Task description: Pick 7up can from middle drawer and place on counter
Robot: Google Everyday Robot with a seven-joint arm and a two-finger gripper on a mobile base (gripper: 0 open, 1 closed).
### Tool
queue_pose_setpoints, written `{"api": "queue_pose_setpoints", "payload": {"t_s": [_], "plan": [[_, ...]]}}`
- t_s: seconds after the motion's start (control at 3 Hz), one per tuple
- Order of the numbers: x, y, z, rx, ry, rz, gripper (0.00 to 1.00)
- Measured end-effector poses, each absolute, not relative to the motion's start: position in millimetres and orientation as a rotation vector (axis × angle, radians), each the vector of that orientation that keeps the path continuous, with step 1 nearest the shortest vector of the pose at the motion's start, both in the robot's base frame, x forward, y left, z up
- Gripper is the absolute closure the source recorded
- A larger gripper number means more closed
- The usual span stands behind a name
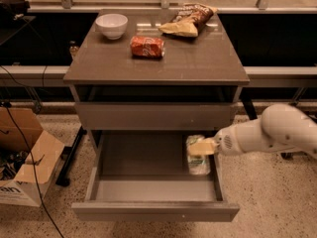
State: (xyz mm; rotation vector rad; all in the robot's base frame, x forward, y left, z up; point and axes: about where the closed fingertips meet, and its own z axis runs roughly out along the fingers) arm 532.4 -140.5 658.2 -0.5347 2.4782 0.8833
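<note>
While the middle drawer (148,190) stands open nearest the viewer, the 7up can (199,163) is at its right end. The hand (202,147), entering from the right, overlaps the can's far part; whether it is clamped cannot be told. Farther off, the table (163,66) carries a red can (147,46), a white bowl (111,25) and a chip bag (190,20).

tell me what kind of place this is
Probably a robotics lab or office test area: loose cables and an open cardboard box on the speckled floor beside a lone drawer cabinet. The hand overlaps the 7up can at the middle drawer.
</note>
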Motion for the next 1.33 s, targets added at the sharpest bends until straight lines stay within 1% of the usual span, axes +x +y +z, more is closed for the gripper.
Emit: {"api": "queue_pose_setpoints", "payload": {"t_s": [0.33, 0.67, 1.0, 1.33], "plan": [[528.6, -157.3, 760.4, -0.739, 2.273, 0.699, 1.00], [541.6, -175.1, 899.5, -0.892, 2.031, 0.482, 1.00], [555.8, -182.5, 991.7, -0.932, 1.889, 0.351, 1.00], [559.2, -186.2, 1011.8, -0.919, 1.857, 0.334, 1.00]]}}
